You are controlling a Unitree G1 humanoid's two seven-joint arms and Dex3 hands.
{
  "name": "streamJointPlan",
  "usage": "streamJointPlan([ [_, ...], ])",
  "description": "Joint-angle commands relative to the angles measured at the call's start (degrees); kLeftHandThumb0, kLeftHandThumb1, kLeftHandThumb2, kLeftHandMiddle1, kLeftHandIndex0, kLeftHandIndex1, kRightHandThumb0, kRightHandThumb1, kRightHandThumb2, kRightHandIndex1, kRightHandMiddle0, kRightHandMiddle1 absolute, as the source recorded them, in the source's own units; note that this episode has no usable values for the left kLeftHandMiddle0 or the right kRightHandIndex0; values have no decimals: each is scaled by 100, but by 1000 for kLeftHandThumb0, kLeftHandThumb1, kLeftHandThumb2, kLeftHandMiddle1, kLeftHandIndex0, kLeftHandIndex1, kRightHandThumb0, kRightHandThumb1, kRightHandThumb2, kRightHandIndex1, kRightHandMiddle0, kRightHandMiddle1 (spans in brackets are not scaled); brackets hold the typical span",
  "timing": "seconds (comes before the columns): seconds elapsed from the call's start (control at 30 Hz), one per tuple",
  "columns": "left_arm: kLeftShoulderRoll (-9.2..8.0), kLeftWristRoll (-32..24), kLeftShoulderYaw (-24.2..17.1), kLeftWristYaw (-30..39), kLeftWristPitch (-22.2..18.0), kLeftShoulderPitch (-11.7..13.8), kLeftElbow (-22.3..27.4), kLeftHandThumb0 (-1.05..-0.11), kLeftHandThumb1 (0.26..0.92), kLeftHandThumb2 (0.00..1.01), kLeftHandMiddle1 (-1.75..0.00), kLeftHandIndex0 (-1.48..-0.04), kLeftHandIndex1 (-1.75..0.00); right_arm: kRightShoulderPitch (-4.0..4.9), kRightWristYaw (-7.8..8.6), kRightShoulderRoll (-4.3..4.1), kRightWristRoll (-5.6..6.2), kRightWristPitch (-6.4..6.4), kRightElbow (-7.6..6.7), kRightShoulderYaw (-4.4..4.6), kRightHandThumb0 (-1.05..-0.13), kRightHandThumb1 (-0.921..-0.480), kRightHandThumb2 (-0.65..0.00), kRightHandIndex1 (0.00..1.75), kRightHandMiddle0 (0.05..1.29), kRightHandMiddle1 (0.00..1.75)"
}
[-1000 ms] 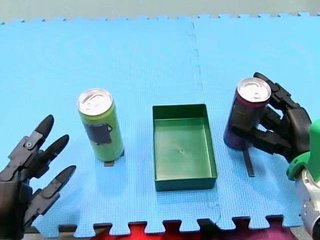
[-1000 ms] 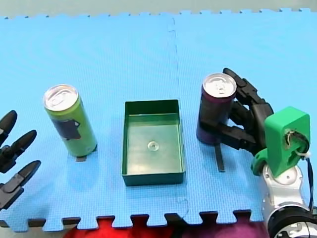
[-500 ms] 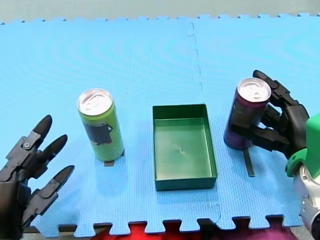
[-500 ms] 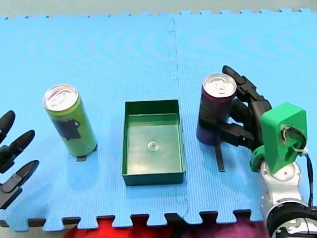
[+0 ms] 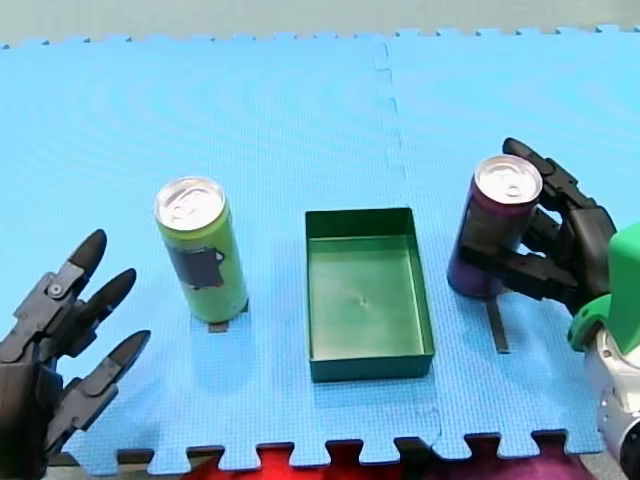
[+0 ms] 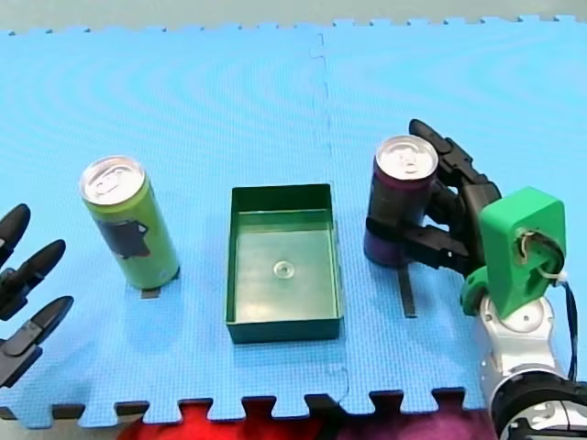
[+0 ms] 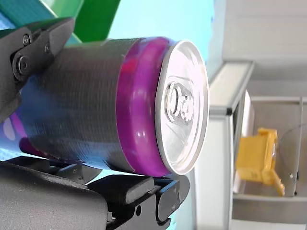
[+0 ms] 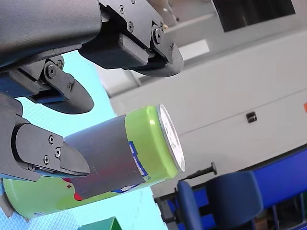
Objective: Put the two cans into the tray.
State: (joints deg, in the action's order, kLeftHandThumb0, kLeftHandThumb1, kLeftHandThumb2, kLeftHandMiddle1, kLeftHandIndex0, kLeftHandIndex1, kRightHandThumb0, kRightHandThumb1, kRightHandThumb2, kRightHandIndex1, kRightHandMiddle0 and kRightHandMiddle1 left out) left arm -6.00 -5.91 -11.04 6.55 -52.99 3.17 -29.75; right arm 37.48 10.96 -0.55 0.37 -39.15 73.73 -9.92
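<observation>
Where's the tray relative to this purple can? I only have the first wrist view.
Observer: The green tray sits on the mat to the left of the purple can, not touching it. The right hand is around that can at the mat's right side.
Operator: Other can?
Observer: The green can stands upright beyond the tray's left side, untouched.
Operator: Left hand?
Observer: The left hand is open, at the mat's front-left corner.

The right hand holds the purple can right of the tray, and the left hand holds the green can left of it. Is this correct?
No. The left hand holds nothing; the first head view shows it apart from the green can, which stands free left of the tray. The right hand is around the purple can right of the tray but does not hold it yet.
</observation>
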Motion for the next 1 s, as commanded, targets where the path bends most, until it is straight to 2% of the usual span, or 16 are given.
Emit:
streamJointPlan([
  [0.0, -3, -3, -15, -28, 22, 0, 20, -1048, 921, 116, -2, -465, -4, 37, -87, -21, -39, -46, -23, 27, -575, -617, -3, 73, 770, 60],
  [0.03, 2, 5, -16, -37, 22, -3, 15, -1048, 921, 116, -1, -464, -3, 43, -144, -20, -48, -55, -35, 27, -497, -640, -8, 80, 931, 69],
  [0.07, 5, 12, -17, -46, 21, -6, 8, -1048, 921, 116, -1, -464, -3, 46, -228, -21, -70, -70, -45, 32, -460, -666, -8, 67, 1042, 58],
  [0.13, 10, 19, -20, -61, 20, -14, -7, -1048, 921, 116, -1, -463, -2, 44, -558, -40, -194, -127, -52, 84, -425, -703, -9, 62, 1193, 51],
  [0.17, 10, 17, -21, -66, 21, -19, -16, -1048, 921, 116, -1, -463, -2, 39, -778, -53, -286, -151, -51, 130, -420, -709, -8, 57, 1217, 46],
  [0.23, 7, 10, -26, -67, 18, -28, -37, -1048, 921, 117, -1, -463, -2, 33, -1093, -69, -427, -156, -44, 203, -412, -720, -8, 49, 1239, 36],
  [0.3, 2, 0, -31, -60, 7, -25, -49, -1048, 921, 118, -1, -463, -2, 32, -1265, -78, -511, -132, -40, 251, -407, -727, -9, 42, 1243, 28],
  [0.4, -2, -13, -34, -46, 3, -2, -25, -1048, 921, 121, -1, -461, -1, 32, -1376, -75, -552, -114, -40, 278, -397, -735, -9, 34, 1246, 19],
  [0.73, -24, 0, -46, -46, 49, 19, 25, -1048, 921, 135, 0, -451, 0, 24, -1570, -57, -569, -86, -43, 324, -372, -755, -6, 17, 1247, 6],
  [0.97, -38, 12, -52, -46, 32, 16, -10, -1048, 921, 145, 0, -446, 0, 26, -1631, -45, -555, -51, -40, 331, -363, -763, -5, 10, 1247, 2],
])
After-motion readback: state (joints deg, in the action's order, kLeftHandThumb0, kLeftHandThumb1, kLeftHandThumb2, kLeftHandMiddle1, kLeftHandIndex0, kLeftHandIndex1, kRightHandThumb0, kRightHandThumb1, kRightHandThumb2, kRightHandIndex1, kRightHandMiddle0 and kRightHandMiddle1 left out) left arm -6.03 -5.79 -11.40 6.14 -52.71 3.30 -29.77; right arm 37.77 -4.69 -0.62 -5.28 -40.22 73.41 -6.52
